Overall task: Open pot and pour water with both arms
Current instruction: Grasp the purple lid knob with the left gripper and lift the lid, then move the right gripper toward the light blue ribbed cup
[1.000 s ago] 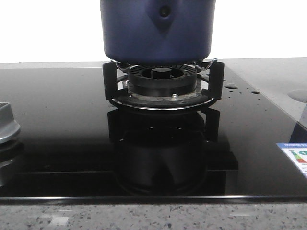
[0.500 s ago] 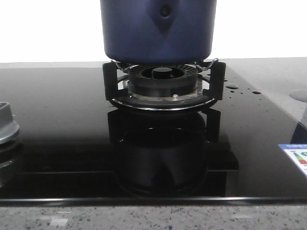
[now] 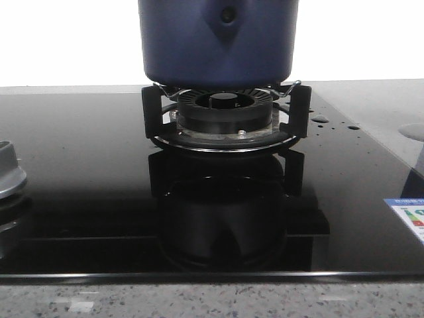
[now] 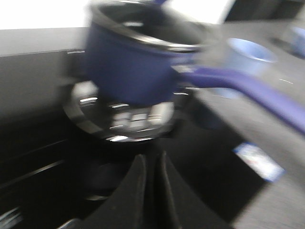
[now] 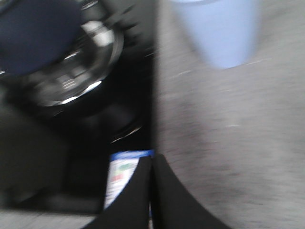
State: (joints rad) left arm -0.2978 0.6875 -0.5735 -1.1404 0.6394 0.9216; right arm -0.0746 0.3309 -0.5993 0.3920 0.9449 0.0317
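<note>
Surroundings: glossy black glass hob (image 3: 79,172) set in a speckled grey stone counter (image 3: 218,298); black pan support with ringed burner (image 3: 225,116) at the middle; grey control knob (image 3: 8,173) at the hob's left edge, partly cut off; water droplets (image 3: 320,119) on the glass to the right of the burner; coloured energy label (image 3: 409,218) at the hob's near right corner.

Pot: large round dark navy-blue pot (image 3: 218,40) with matte sides, standing on the pan support directly over the burner. Glass lid on it in the left wrist view (image 4: 128,62); long blue handle (image 4: 243,88) reaching out over the grey counter. Contents cannot be made out through the blur.

Pale blue cup (image 4: 245,57): standing on the grey counter just beyond the handle; also seen in the right wrist view (image 5: 217,31); interior not legible.

Left gripper (image 4: 148,176): black fingers pressed nearly together, nothing between them, hanging over the hob near the burner.

Right gripper (image 5: 151,191): fingers closed to a thin slit, holding nothing, above the hob's edge by the label.

Limits: pot's rim cut off in the front view; both wrist views motion-blurred.
</note>
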